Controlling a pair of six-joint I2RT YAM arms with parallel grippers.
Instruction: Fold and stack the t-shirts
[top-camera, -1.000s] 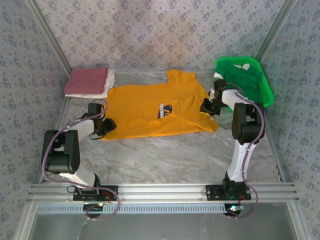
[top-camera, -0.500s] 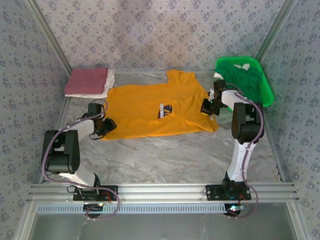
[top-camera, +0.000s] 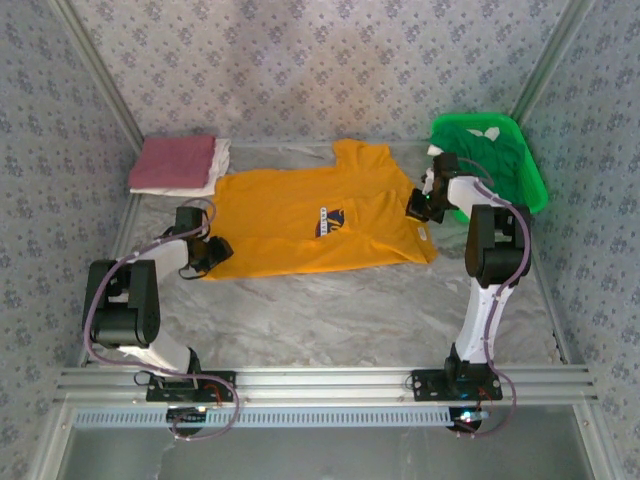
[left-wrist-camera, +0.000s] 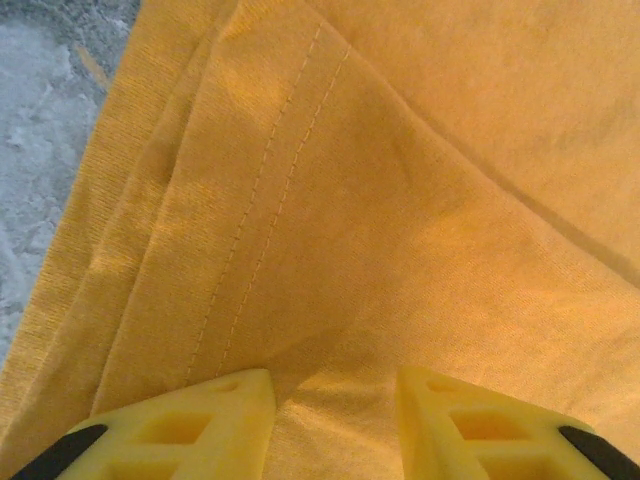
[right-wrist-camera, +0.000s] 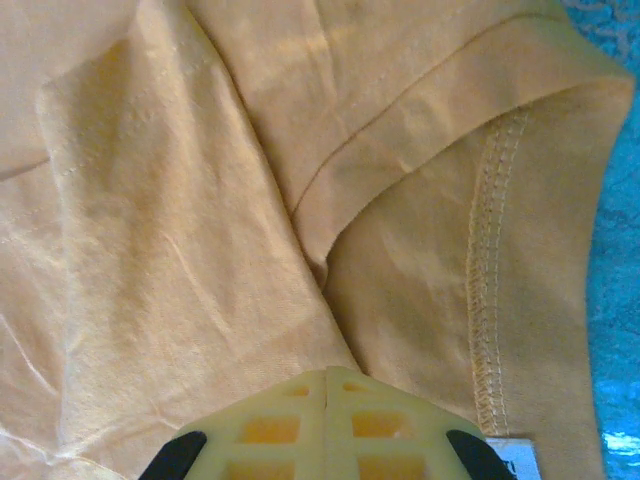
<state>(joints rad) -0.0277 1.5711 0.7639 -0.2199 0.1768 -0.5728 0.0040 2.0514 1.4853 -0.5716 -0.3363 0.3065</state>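
Observation:
An orange-yellow t-shirt (top-camera: 290, 215) with a dark chest print lies spread flat in the middle of the table. My right gripper (top-camera: 420, 203) is at its right edge, shut (right-wrist-camera: 328, 372) above the orange cloth (right-wrist-camera: 200, 230) beside a stitched hem. My left gripper (top-camera: 213, 250) sits on the shirt's lower left corner. Its yellow fingers (left-wrist-camera: 215, 415) stand apart on the cloth (left-wrist-camera: 400, 200), near the double-stitched hem, open (left-wrist-camera: 335, 385). A folded dusty red t-shirt (top-camera: 172, 162) lies on a folded white one (top-camera: 218, 160) at the back left.
A bright green basket (top-camera: 537, 188) stands at the back right, just behind my right gripper, with green cloth (top-camera: 490, 160) and a bit of white inside. Patterned walls and metal frame rails close in the table. Bare marbled tabletop (top-camera: 330, 310) lies in front of the shirt.
My right gripper has closed above the shirt's right edge and drawn slightly back. The left arm has not moved.

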